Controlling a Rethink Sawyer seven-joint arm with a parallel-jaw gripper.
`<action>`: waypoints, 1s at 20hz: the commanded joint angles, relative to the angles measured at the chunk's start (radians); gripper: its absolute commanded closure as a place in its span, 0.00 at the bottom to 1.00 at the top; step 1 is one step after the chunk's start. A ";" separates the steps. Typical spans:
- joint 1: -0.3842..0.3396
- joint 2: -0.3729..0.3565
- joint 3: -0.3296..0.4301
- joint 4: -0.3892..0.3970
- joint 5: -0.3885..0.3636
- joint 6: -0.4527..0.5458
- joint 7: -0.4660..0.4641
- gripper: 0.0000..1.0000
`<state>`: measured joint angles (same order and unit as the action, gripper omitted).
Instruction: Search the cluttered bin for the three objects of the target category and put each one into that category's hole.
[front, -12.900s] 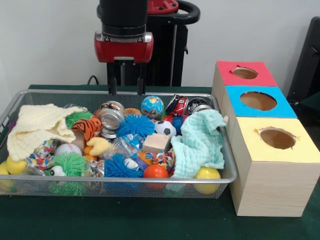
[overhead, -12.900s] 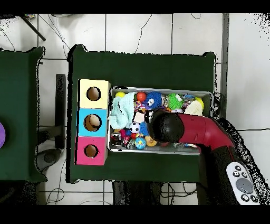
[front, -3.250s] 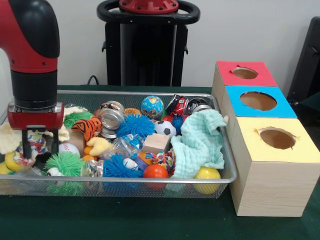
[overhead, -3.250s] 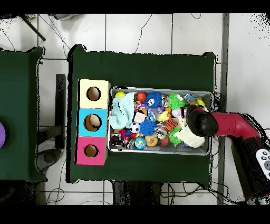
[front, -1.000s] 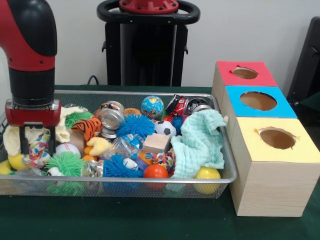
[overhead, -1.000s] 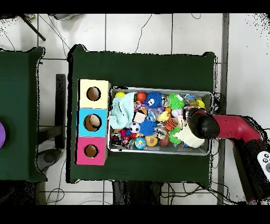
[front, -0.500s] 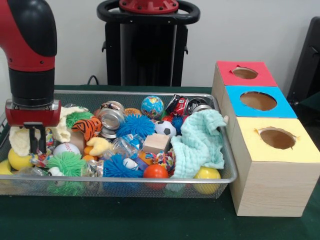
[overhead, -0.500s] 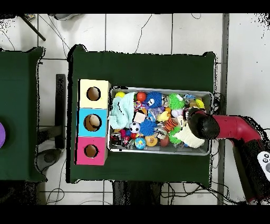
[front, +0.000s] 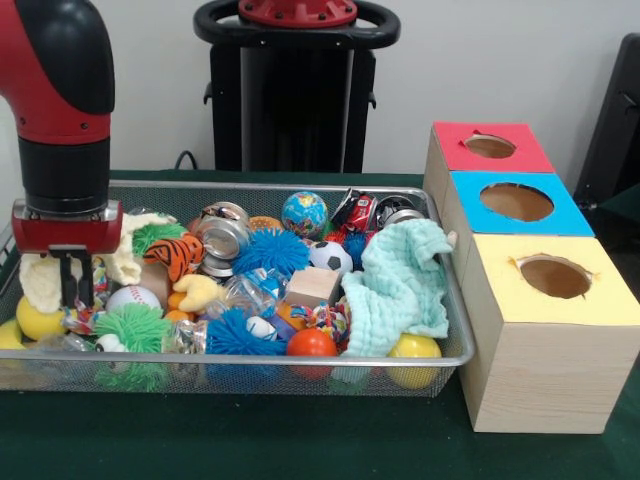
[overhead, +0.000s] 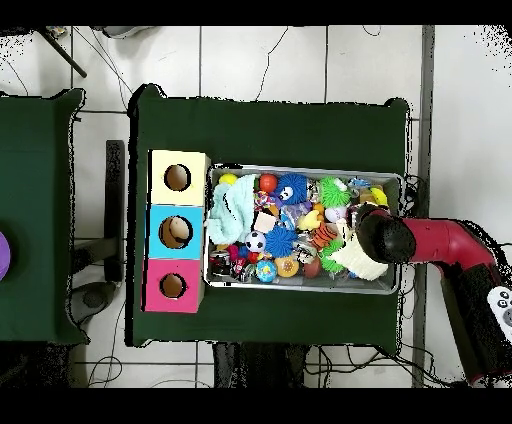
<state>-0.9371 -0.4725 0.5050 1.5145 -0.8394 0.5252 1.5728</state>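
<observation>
The wire mesh bin (front: 250, 362) is full of toys; it also shows in the overhead view (overhead: 300, 287). My gripper (front: 77, 300) hangs over the bin's left end, its fingers drawn close together on a multicoloured rope ball (front: 98, 290) beside a cream cloth (front: 40, 282). A second rope ball (front: 326, 318) lies near the front, before a wooden block. I see no third one. The yellow-topped box's hole (front: 555, 277) is at the right, empty; it also shows in the overhead view (overhead: 177, 177). In the overhead view the arm (overhead: 385, 238) hides the gripper.
Blue-topped (front: 516, 201) and red-topped (front: 490, 146) boxes stand behind the yellow one. A mint cloth (front: 400, 285) drapes over the bin's right end. Spiky balls, sports balls, cans, a toy tiger and a toy car crowd the bin. The robot's pedestal (front: 297, 90) stands behind it.
The fingers, spread around the rope ball 3.2 s ago, have closed together, and the gripper has risen slightly. The cream cloth has bunched beside the fingers.
</observation>
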 joint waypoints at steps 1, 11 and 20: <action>-0.009 -0.024 -0.001 0.086 -0.031 0.053 -0.167 1.00; 0.022 -0.253 -0.007 0.313 0.078 0.099 -0.049 1.00; 0.117 -0.359 -0.078 0.459 0.165 0.050 0.136 1.00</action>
<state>-0.8732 -0.7568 0.4738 1.8035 -0.7334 0.5252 1.5728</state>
